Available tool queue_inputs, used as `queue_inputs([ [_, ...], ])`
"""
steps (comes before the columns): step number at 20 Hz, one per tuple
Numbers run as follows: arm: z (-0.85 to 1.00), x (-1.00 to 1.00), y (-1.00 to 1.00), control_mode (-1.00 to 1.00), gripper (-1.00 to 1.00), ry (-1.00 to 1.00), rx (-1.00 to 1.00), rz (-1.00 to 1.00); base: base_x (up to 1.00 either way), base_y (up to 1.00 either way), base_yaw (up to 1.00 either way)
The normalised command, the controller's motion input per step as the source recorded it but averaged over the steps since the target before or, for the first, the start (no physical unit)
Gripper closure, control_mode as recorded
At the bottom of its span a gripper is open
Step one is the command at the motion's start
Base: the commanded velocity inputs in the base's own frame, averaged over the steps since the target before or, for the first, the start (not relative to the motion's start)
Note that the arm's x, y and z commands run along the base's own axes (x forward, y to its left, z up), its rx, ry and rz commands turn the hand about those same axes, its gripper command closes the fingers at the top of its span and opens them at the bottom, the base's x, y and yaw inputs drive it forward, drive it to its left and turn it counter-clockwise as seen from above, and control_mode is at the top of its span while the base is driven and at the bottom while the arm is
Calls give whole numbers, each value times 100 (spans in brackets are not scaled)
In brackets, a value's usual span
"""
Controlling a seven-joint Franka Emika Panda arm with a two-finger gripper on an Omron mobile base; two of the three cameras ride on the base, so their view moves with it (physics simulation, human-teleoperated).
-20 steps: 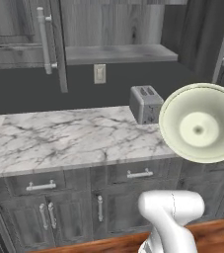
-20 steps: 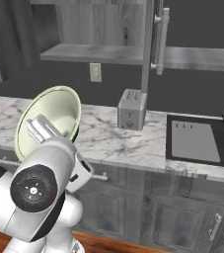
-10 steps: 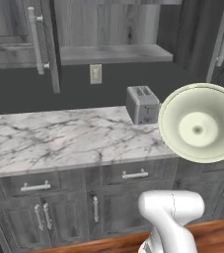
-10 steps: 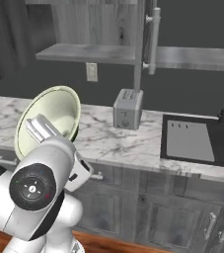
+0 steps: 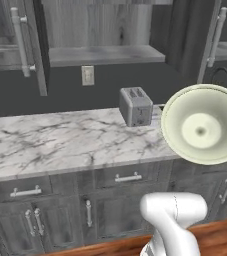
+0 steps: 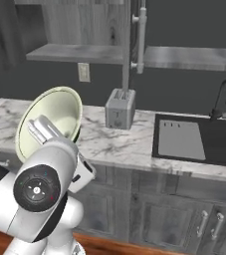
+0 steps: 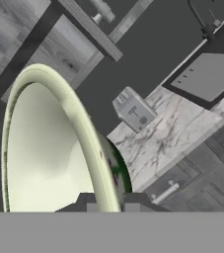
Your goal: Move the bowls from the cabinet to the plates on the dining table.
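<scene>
Sliding leftward across both base views, the kitchen backdrop is shifting because the base is driving: the toaster [image 5: 135, 106], which sat right beside the bowl a second ago, is now showing near the centre of the left base view, while the bowl [image 5: 203, 123] is keeping its place at the right edge relative to the robot. Reading the left base view from the left, the open door of the cabinet [image 5: 27, 47] is hanging at the upper left with its long silver handle, the bare shelf is running behind it, the marble counter [image 5: 60, 142] is stretching across the middle, and the bowl is floating tilted on edge at the right, its cream inside facing the camera. In the right base view the bowl is sitting at the left above the arm, with the sink [image 6: 199, 142] at the right. In the hand view the bowl's rim is rising from the bottom left, and the gripper [image 7: 108, 200] is pinching it narrowly at that rim, jaws closed on the wall of the bowl. Neither the plates nor the dining table are appearing yet, so the carry seems to be in its early part. To do this step well, the arm is probably best keeping the grip firm and the wrist steady while the base is turning, since a bowl held by its rim alone could swing or slip; clearing the toaster and the cabinet door also looks wise.
</scene>
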Motion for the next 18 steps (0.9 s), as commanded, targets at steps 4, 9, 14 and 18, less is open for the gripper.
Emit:
queue_inputs([
  [4,0,0,0,100,100,0,0,0,-17,-32,-26],
  [9,0,0,0,100,100,0,0,0,-18,-36,-29],
  [14,0,0,0,100,100,0,0,0,-14,-36,-31],
  [18,0,0,0,100,100,0,0,0,-8,-37,-33],
])
